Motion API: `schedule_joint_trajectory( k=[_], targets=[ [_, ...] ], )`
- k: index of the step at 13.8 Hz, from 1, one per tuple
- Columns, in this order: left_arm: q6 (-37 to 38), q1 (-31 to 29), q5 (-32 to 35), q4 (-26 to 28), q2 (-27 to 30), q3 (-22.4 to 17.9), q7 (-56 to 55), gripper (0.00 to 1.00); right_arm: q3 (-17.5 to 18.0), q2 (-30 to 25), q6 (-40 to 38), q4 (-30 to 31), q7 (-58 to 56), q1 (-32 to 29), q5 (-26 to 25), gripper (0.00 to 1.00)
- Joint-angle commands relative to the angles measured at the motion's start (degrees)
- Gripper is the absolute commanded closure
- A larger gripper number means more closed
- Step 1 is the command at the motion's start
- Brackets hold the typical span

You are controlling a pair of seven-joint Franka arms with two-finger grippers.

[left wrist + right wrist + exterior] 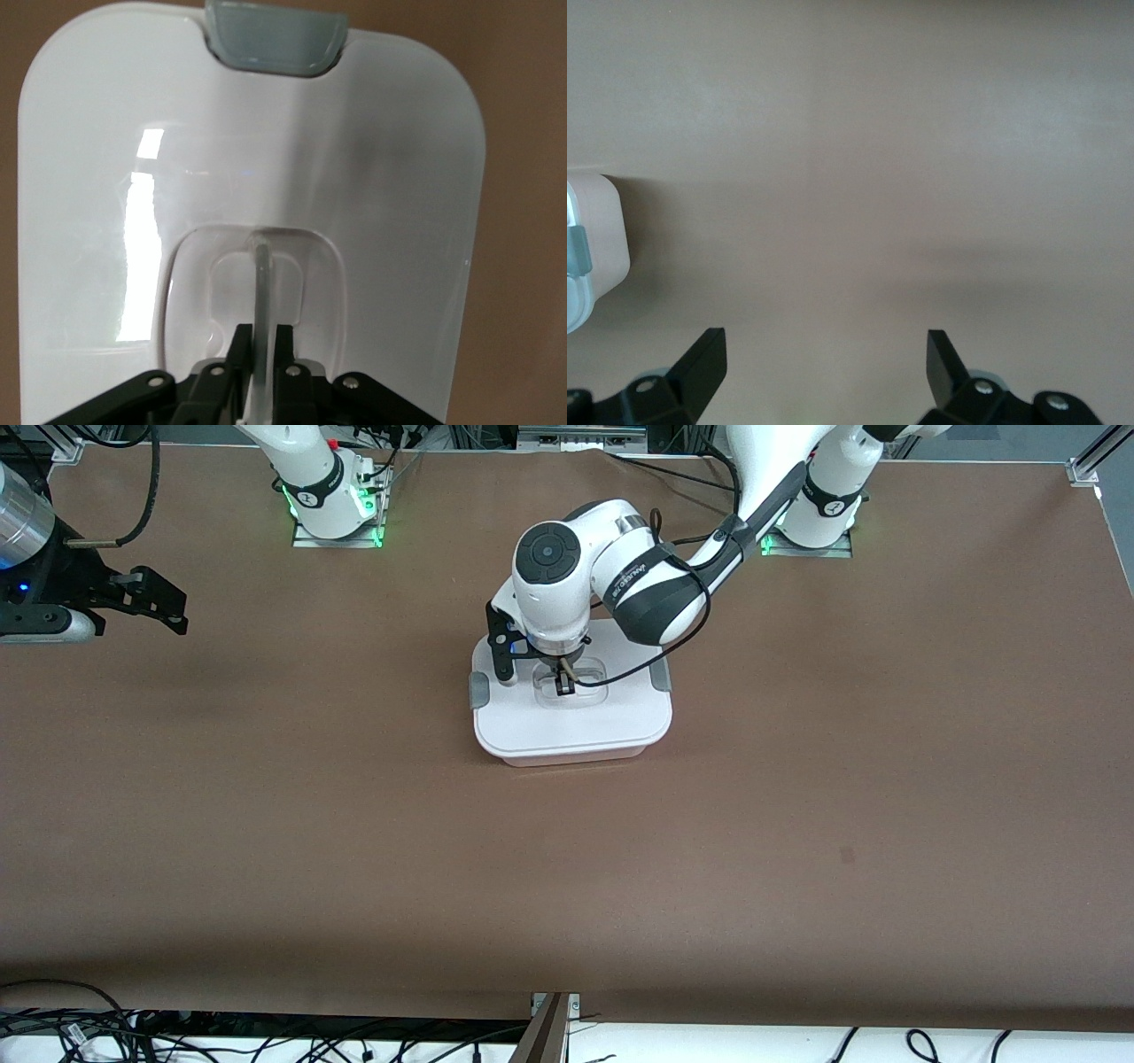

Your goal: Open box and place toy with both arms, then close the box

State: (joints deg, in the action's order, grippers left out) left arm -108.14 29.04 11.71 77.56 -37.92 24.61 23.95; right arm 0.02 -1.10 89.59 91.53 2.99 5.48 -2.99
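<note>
Plastic rules how this handles: the rounded-rectangular translucent pale pink box (pixel 572 755) with its glossy white lid (pixel 571 722) looks light, stiff and slick, so it may skate on the brown surface (pixel 797 824) if pushed from the side. It sits in the middle of that surface, a little toward twelve o'clock in the front view, lid on. The best hold is the clear recessed handle (pixel 262 292) in the lid's middle; the left gripper (pixel 563 685) is down in that recess, its jaws narrow about the handle's thin upright bar, with only a slight gap visible in the left wrist view. The two grey side clips (pixel 478 690) sit at the lid's three and nine o'clock edges. The right gripper (pixel 151 599) waits near the surface's nine o'clock edge, jaws wide and holding nothing. No toy shows anywhere. Open room lies all round the box, widest toward three and nine o'clock.
</note>
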Motion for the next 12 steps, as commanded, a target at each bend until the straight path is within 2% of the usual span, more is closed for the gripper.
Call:
schedule_joint_trajectory(
  k=[1, 4, 6, 8, 10, 12],
  targets=[
    [2.49, -0.56, 0.69, 0.40, 4.15, -0.35, -2.59, 0.00, 0.07, 0.57, -0.29, -1.27, 0.27, -0.03, -0.70, 0.00],
    [11.17, -6.17, -3.68, 0.14, 11.09, -0.09, -5.49, 0.00, 0.07, 0.57, -0.29, -1.27, 0.27, -0.03, -0.70, 0.00],
    [16.44, -11.79, -7.13, -1.35, 15.13, -0.35, -5.85, 0.00, 0.07, 0.57, -0.29, -1.27, 0.27, -0.03, -0.70, 0.00],
    [19.45, -19.25, -6.97, -2.06, 18.04, -0.35, -6.02, 0.00, 0.07, 0.57, -0.29, -1.27, 0.27, -0.03, -0.70, 0.00],
    [21.99, -25.41, -6.27, -2.15, 18.93, -0.52, -6.11, 0.00, 0.07, 0.57, -0.29, -1.27, 0.27, -0.03, -0.70, 0.00],
    [28.04, -30.95, -6.17, -4.07, 19.19, -0.44, -5.32, 0.00, 0.07, 0.57, -0.29, -1.27, 0.27, -0.03, -0.70, 0.00]
  ],
)
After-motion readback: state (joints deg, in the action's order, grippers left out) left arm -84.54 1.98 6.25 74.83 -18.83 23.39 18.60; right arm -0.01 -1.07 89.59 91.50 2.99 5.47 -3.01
